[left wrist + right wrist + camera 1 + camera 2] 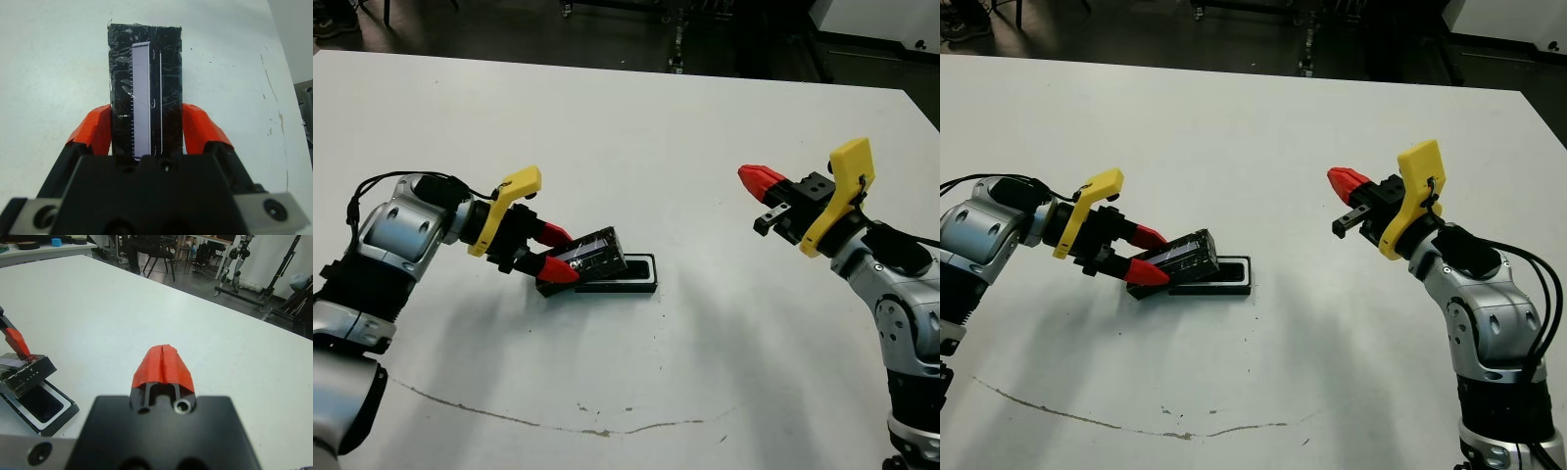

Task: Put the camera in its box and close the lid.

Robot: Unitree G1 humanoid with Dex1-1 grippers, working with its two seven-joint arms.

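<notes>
My left gripper (566, 257) is shut on the lid (594, 255), a glossy black crinkly slab with a pale strip (142, 98) down its face. It holds the lid tilted over the left end of the box (644, 283), with the far end raised. The box lies flat on the table, black-walled with a white lining (59, 404). Its inside looks dark, and I cannot make out the camera there. My right gripper (750, 177) hangs shut and empty above the table, well to the right of the box.
A thin dirty line (538, 423) curves across the table near the front. Beyond the table's far edge (607, 67) are dark floor, metal stands (274, 279) and chairs (161, 254).
</notes>
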